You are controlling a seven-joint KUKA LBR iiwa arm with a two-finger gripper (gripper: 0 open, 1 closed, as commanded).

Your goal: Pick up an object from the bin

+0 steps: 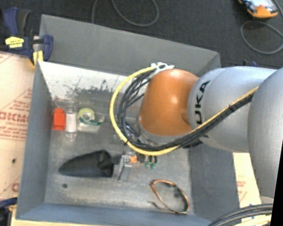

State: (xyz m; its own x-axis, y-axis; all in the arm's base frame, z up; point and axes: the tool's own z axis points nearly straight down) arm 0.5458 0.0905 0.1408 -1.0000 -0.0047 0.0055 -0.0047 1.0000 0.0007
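Observation:
My gripper point(123, 167) reaches down from under the orange wrist cover in the middle of the bin. Its tip is right beside the right end of a black, rounded, wedge-shaped thing point(86, 164) lying on the bin floor to the front left. I cannot tell whether it touches that thing. A thin brown ring with a dark clasp point(171, 196) lies on the floor to the gripper's front right, apart from it.
A small clear bottle with an orange cap point(63, 120) lies near the left wall. Beside it is a clear roll with green markings point(89, 117). The arm and its cables cover the back part of the bin's right half.

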